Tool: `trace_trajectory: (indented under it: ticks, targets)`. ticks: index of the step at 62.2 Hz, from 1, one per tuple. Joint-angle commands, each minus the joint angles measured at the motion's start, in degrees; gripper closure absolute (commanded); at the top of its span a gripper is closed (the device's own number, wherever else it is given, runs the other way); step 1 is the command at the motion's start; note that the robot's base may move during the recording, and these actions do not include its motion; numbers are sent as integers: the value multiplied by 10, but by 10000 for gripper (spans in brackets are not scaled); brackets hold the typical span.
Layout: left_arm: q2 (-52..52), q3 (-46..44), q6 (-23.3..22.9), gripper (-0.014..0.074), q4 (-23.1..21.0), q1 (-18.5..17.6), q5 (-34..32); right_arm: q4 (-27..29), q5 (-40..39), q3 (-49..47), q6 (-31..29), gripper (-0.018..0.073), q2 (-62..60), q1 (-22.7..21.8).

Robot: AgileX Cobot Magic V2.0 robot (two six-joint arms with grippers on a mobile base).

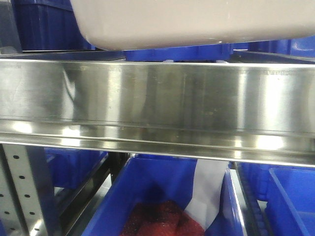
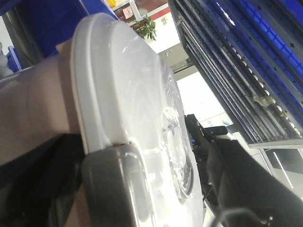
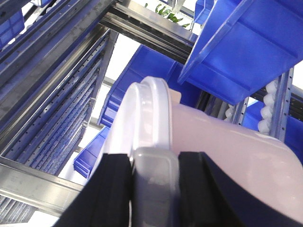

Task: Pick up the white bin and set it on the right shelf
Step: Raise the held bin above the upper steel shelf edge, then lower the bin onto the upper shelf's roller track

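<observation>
While the white bin is hanging at the top of the front view, only its pale underside is showing. It is sitting just above the front rail of the right shelf, apart from it, with blue showing through the gap. It is not resting on the tier yet.
Risk: going forward too low, the bin's lower edge is likely to catch the rail and jolt the grasp. Blue bins are already standing behind the rail and may be blocking the depth.

Left wrist view: the glossy lid is filling the frame, with a grey handle at the bottom edge. A dark mass is lying beside it. I cannot tell whether the left gripper is gripping or standing wide.
Risk: if this side is not carrying load, the tub is hanging from one end and may twist on set-down.

Right wrist view: the right gripper is closing narrowly on the other grey handle, one black finger on each side. The pinkish tub wall is running off to the right.
Risk: the handle is looking smooth, so the fingers may be sliding under weight, or the lid may be parting from the tub. A blue bin overhead is near the lid rim, so lifting higher may knock it.
</observation>
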Motion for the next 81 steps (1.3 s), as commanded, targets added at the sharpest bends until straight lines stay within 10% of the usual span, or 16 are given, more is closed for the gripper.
trace_trajectory:
  ticks: [1,32,46,54,64,81]
  targets:
    - [-24,-21,5,722,-101,-11,45,54,56,-25,-7,491,-6,8]
    - [-7,-21,54,696,-12,-11,-80,54,67,-25,-87,478,89,52]
    - [22,-21,64,344,3,-11,-42,37,70,-45,-164,137,89,52]
    - [22,-21,74,136,15,-11,-43,-25,56,-75,-183,-92,89,52]
    - [22,-31,91,100,43,-11,-52,-160,9,-117,-183,-76,89,52]
    - [22,-113,91,102,244,-11,-74,-309,-57,-160,-183,-76,89,52]
